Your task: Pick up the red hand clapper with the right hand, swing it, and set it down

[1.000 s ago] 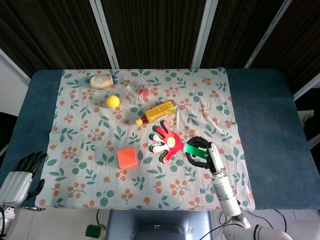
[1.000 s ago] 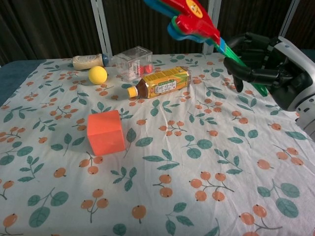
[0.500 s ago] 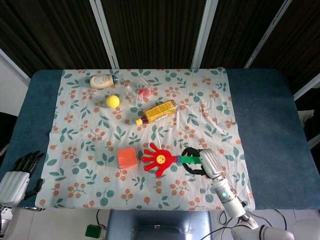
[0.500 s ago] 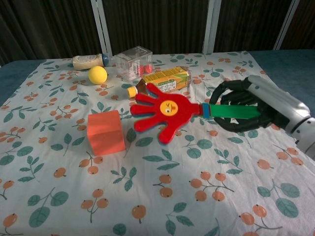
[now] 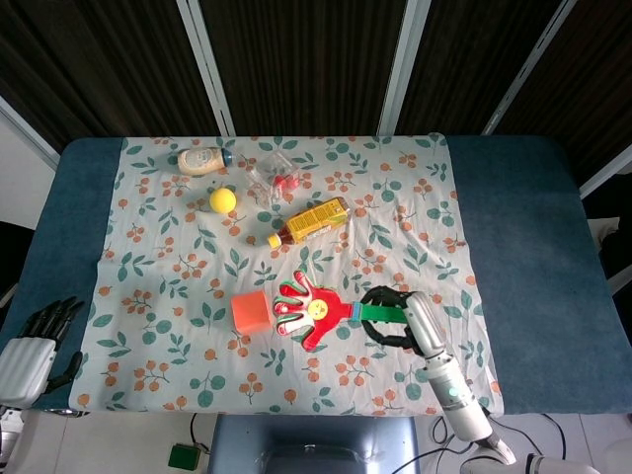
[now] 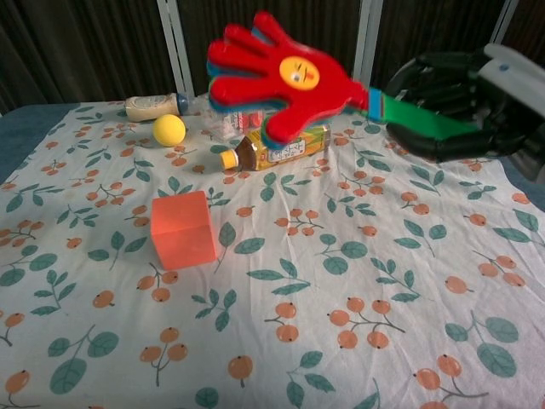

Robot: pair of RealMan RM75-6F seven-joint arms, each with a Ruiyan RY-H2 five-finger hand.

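Note:
The red hand clapper [image 5: 311,309] [image 6: 272,77], with a yellow smiley face and a green handle [image 6: 421,119], is raised above the floral cloth. My right hand [image 5: 393,316] [image 6: 464,98] grips the green handle, fingers curled around it. In the chest view the red palm hangs high over the yellow drink bottle [image 6: 277,145], its fingers pointing left. In the head view it sits just right of the orange cube [image 5: 251,312]. My left hand [image 5: 35,341] hovers off the cloth at the table's front left corner, fingers apart, holding nothing.
An orange cube [image 6: 182,230] stands mid-cloth. A yellow ball [image 5: 223,199], a cream bottle [image 5: 202,160] and a clear box [image 5: 274,178] lie at the back. The yellow drink bottle [image 5: 311,221] lies in the middle. Blue table [image 5: 533,247] borders the cloth.
The clapper swung down to near the cloth half a second ago and has now risen again, its red palm ending lower and further left than before the swing. The left hand has hardly moved.

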